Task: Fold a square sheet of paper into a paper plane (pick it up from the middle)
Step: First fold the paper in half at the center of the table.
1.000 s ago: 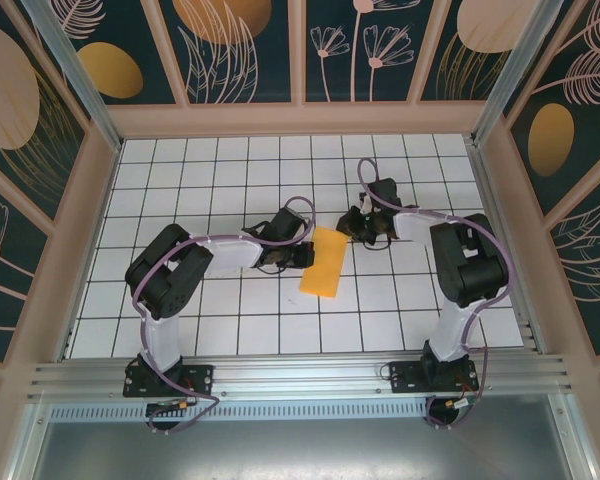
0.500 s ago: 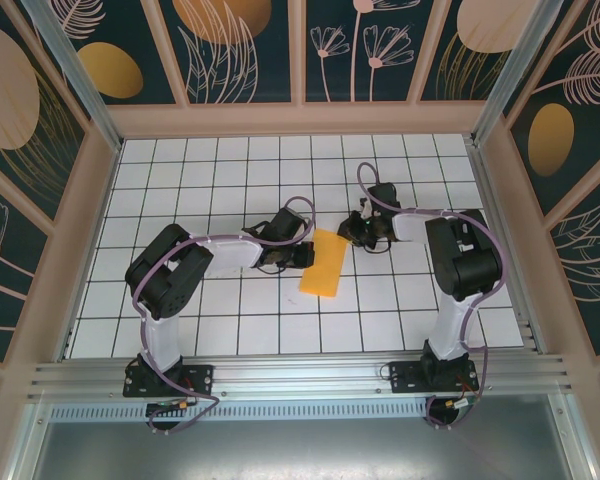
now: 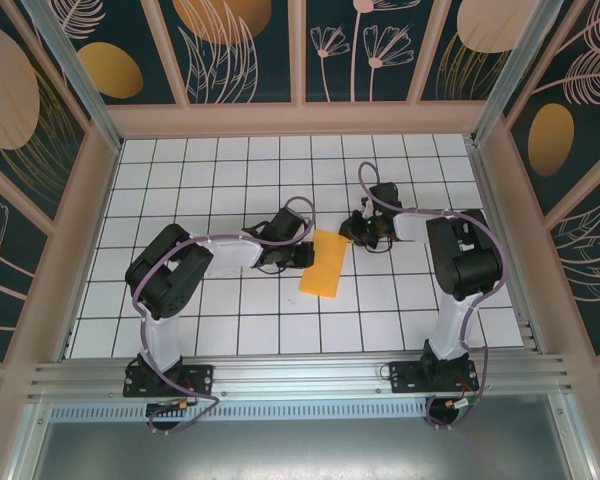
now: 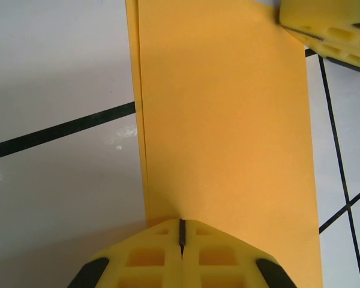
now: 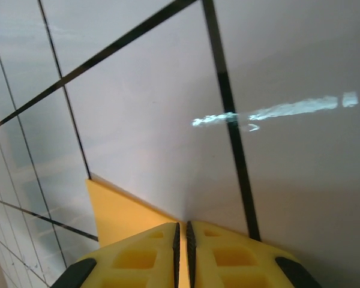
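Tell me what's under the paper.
Under the paper is the white gridded table. The grid lines it covers are hidden, and anything lying beneath it cannot be seen.

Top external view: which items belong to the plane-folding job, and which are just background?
Job:
- square sheet of paper, folded to a strip
- left end effector, shut on its edge
- right end effector, part open at a corner

Background:
- gridded table
- patterned wall panels
- metal rail
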Robot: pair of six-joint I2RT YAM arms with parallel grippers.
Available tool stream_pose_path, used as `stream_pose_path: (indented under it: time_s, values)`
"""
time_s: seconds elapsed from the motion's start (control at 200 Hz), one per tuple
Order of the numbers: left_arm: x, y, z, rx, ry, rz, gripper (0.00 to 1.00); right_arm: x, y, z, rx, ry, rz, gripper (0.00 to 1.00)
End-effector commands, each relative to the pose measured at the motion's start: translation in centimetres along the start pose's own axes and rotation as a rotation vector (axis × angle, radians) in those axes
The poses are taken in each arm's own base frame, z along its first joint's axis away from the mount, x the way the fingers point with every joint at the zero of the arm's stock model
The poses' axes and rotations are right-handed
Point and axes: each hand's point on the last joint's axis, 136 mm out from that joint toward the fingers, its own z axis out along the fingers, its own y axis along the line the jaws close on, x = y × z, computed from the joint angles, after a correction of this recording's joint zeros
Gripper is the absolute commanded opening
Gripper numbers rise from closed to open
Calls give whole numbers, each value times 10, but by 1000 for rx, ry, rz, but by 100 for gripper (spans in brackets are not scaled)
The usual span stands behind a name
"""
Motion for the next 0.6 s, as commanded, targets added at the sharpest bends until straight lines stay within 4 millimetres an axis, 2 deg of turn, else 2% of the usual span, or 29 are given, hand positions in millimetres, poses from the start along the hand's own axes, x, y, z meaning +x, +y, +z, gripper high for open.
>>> stream_pose_path:
  time_s: [0.0, 0.09, 0.19, 0.285, 0.49, 0.595]
  values:
    - [51, 47, 12, -167, 159, -32, 0, 7, -22, 6, 47, 19, 32, 16]
    - [52, 48, 11, -168, 160, -32, 0, 0, -12, -3, 41, -2, 15, 16]
    - [52, 47, 11, -167, 158, -31, 0, -11, 10, -17, 2, -32, -15, 16]
    - [52, 48, 10, -170, 156, -32, 0, -18, 19, -25, -17, -62, -27, 17]
    - [51, 46, 11, -163, 154, -35, 0, -9, 6, -7, -20, -21, 17, 16]
    - [49, 45, 11, -159, 150, -35, 0, -4, -11, -3, 38, -18, 37, 16]
